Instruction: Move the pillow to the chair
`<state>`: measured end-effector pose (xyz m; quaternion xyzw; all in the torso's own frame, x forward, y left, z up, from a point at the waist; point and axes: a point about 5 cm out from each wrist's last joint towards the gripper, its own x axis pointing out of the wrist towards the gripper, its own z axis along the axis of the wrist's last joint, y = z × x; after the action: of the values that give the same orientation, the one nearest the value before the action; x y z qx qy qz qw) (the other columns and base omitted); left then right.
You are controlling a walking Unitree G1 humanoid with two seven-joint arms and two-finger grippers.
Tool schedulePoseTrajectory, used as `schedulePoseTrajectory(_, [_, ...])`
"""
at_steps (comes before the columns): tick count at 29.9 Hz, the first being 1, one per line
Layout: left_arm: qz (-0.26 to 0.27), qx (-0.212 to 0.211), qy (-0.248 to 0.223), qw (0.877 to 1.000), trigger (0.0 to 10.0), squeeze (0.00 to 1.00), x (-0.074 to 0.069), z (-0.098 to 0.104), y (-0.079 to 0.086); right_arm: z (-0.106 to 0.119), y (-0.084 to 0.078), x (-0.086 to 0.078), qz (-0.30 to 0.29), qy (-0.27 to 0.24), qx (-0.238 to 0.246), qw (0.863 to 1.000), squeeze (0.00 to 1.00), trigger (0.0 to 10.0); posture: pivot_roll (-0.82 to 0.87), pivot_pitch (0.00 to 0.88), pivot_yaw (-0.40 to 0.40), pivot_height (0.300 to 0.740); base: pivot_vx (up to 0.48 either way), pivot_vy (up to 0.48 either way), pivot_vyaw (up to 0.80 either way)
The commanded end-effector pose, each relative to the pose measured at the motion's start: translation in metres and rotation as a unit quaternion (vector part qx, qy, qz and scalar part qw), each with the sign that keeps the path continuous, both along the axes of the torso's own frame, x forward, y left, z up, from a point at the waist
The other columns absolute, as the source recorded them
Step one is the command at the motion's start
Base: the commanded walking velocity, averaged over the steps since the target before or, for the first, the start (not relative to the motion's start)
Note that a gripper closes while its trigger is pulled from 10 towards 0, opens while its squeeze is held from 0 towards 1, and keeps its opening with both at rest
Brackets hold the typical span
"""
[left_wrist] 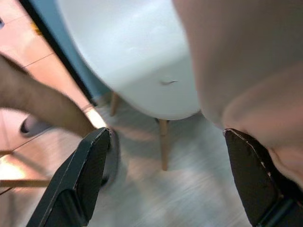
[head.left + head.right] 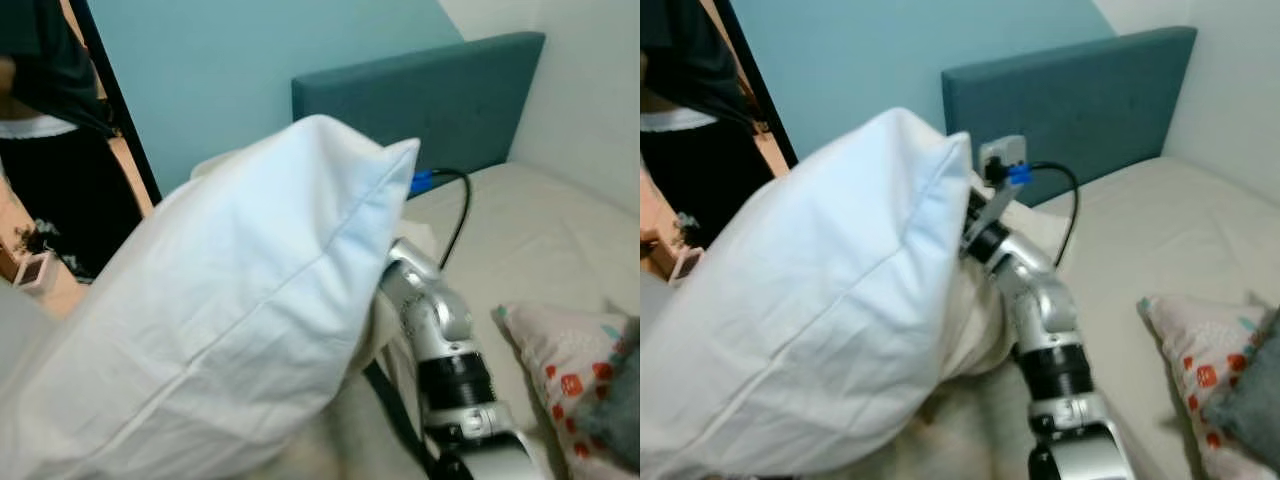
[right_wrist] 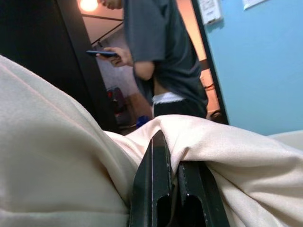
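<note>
Right up close, a big white pillow is held up in the air beside the bed, and it covers the left and middle of what the head sees. Far to the left, behind it, a person in a dark shirt stands in a doorway. In the left wrist view, the left hand has its two black fingers spread wide apart, with nothing between them. Pillow cloth hangs at one side, and a white chair with wooden legs stands on the floor below. To the right, the right hand has its fingers pinched tight on a fold of the pillow. Farther right, a small patterned cushion lies on the bed.
</note>
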<state>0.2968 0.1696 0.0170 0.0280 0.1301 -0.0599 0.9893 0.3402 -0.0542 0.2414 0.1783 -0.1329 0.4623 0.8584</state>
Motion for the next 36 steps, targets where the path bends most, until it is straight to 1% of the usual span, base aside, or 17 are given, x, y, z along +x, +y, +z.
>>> schedulePoseTrajectory(1, [-0.003, -0.001, -0.04, 0.999, 10.0, 0.0, 0.009, 0.014, -0.001, 0.007, 0.005, 0.0, 0.007, -0.012, 0.0, 1.0, 0.0, 10.0, -0.15, 0.068, 0.038, 0.74, 0.349, 0.0, 0.0])
schedulePoseTrajectory(8, [-0.005, -0.004, -0.047, 0.999, 10.0, 0.0, 0.01, 0.017, -0.001, 0.009, 0.002, 0.003, -0.011, -0.013, 0.005, 1.0, 0.0, 10.0, -0.15, 0.075, 0.042, 0.74, 0.449, 0.0, 0.0])
schedulePoseTrajectory(19, [-0.015, -0.008, -0.059, 0.998, 10.0, 0.0, 0.015, 0.024, -0.006, 0.015, -0.006, 0.011, -0.046, -0.017, 0.005, 0.999, 0.0, 10.0, -0.15, 0.07, 0.039, 0.74, 0.48, 0.0, 0.0])
schedulePoseTrajectory(27, [-0.018, -0.008, -0.064, 0.998, 10.0, 0.0, 0.016, 0.026, -0.008, 0.013, -0.005, 0.012, -0.048, -0.013, -0.001, 0.999, 0.0, 10.0, -0.15, 0.07, 0.037, 0.74, 0.48, 0.0, 0.0])
schedulePoseTrajectory(34, [-0.024, -0.008, -0.072, 0.997, 10.0, 0.0, 0.018, 0.03, -0.011, 0.014, -0.004, 0.013, -0.049, -0.019, -0.006, 0.999, 0.0, 10.0, -0.15, 0.066, 0.037, 0.74, 0.48, 0.0, 0.0])
schedulePoseTrajectory(36, [-0.016, -0.008, -0.073, 0.997, 10.0, 0.0, 0.019, 0.031, -0.01, 0.015, -0.003, 0.012, -0.048, -0.023, -0.004, 0.999, 0.0, 10.0, -0.15, 0.064, 0.037, 0.74, 0.356, 0.0, 0.0])
